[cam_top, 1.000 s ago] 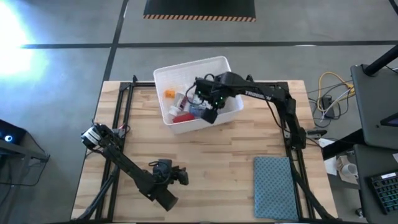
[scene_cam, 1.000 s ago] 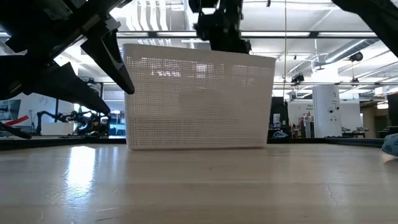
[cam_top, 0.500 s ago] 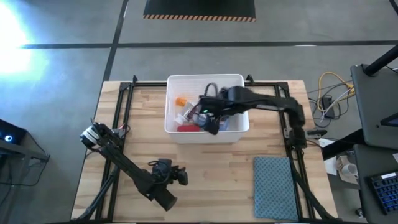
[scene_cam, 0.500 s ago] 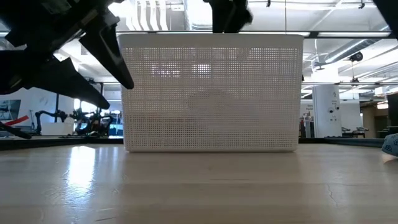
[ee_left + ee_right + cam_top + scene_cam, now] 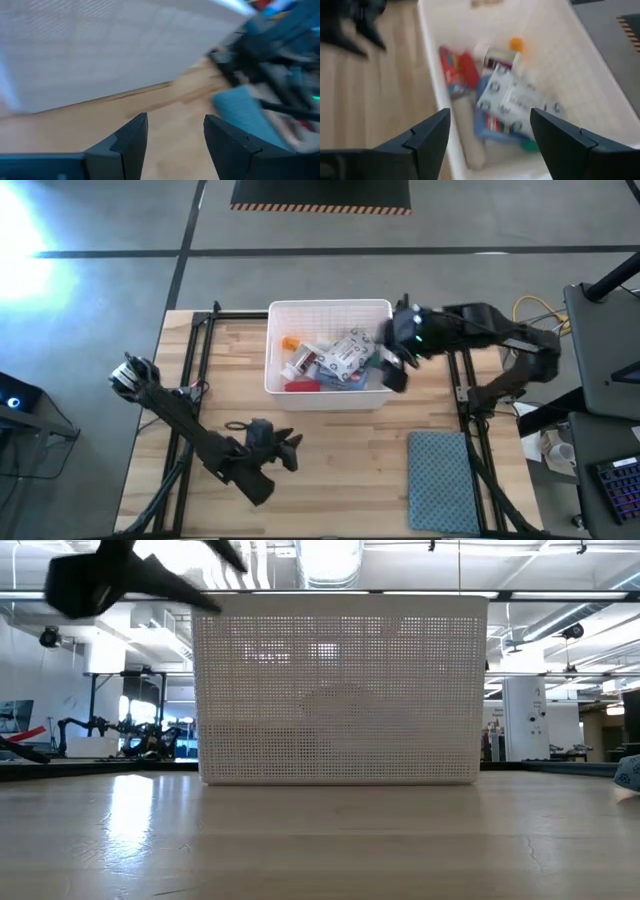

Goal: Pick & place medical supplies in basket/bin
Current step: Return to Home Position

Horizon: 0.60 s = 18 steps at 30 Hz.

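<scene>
The white perforated bin [image 5: 378, 402] stands square on the far middle of the table; it fills the low view [image 5: 340, 690]. In it lie an orange vial [image 5: 290, 342], a red-blue box [image 5: 457, 72], a grey patterned pack [image 5: 347, 354] on top of a blue pouch [image 5: 487, 125], and other small supplies. My right gripper [image 5: 392, 368] is open and empty, above the bin's right wall; its wrist view [image 5: 490, 145] looks down into the bin. My left gripper [image 5: 292, 452] is open and empty, over the table near the bin's front; it also shows in its own wrist view [image 5: 172, 145].
A teal-grey cloth mat [image 5: 440, 480] lies at the table's near right corner and shows in the left wrist view [image 5: 245, 110]. Black frame rails [image 5: 200, 340] run along the table's left and right sides. Bare wood lies between the bin and the near edge.
The bin has been turned from skewed to square and slid a little toward the near right, with my right gripper inside it. My right gripper has then drawn out toward the table's right edge. My left arm has risen in the low view.
</scene>
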Available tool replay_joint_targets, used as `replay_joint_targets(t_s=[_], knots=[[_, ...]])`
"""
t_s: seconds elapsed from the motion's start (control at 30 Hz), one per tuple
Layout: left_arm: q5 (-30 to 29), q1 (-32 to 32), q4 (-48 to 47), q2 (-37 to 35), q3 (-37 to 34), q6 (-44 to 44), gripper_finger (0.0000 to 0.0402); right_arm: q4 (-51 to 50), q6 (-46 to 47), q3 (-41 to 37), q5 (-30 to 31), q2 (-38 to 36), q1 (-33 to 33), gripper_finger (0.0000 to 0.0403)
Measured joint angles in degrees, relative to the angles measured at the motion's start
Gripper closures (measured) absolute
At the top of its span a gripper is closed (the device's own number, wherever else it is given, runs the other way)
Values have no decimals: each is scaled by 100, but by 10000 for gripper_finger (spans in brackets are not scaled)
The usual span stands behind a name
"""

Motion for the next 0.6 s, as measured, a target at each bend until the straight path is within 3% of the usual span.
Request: replay_joint_targets(t_s=[0.13,0.27,0.37,0.43,0.5,0.6], knots=[[43,-6,2010,-729,-645,1687,226,301,-63,-1288,310,-1061,304,145],[917,186,4694,-1430,-1558,3656,226,606,0,-2529,1767,-2298,821,149],[1340,436,5938,-1890,-2248,4322,226,566,320,-3135,2674,-3109,1067,149],[1366,491,6012,-2263,-2658,4343,226,553,875,-3381,2680,-3598,1087,147],[1381,474,6008,-2663,-3016,3942,226,598,1815,-3560,2081,-4042,1085,145],[1239,454,6026,-3180,-3352,3758,226,1290,1688,-3985,1007,-4645,1105,142]])
